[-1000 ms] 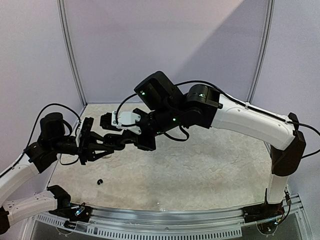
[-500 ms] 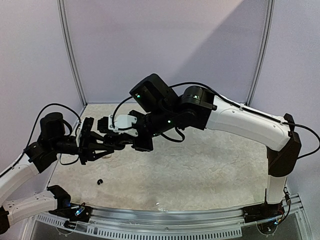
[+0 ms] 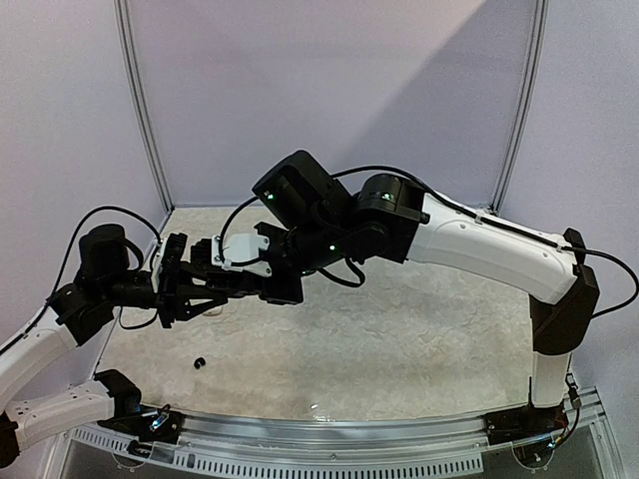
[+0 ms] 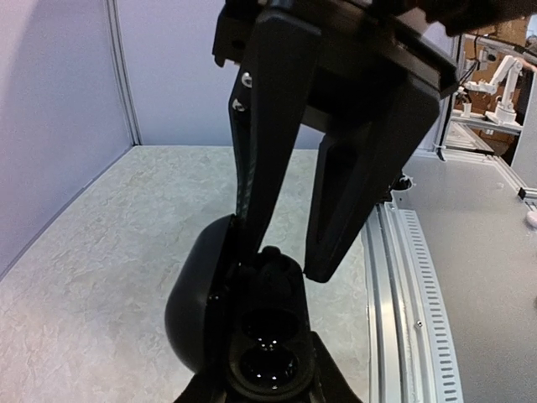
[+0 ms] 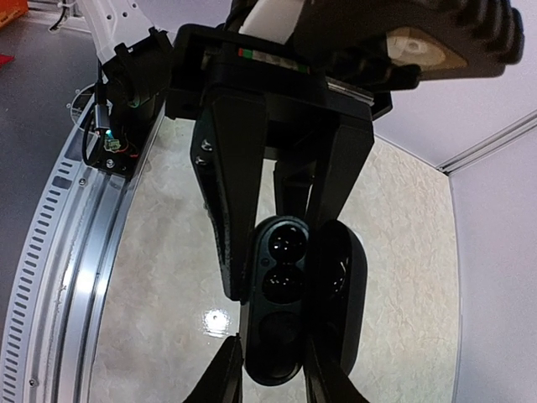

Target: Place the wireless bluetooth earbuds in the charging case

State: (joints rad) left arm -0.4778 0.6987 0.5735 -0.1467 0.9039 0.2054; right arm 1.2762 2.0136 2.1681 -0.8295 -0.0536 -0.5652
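One black earbud [image 3: 200,362] lies loose on the tabletop [image 3: 419,339], lower left of the overhead view, well apart from the charging case [image 5: 270,336] that my left fingers [image 5: 225,376] pinch, lid [image 5: 342,277] open, in mid-air. My right fingers [image 5: 231,210] stand spread just above its sockets [image 5: 285,239]; whether a bud sits inside I cannot tell. I fear a half-seated bud could tip out, or a downward nudge could twist the case.

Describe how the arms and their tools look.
The left arm and right arm have white tubular links, black joints, loose black cables; green lights dot the right one. The left tool and right tool are black, each with two flat tapering fingers.
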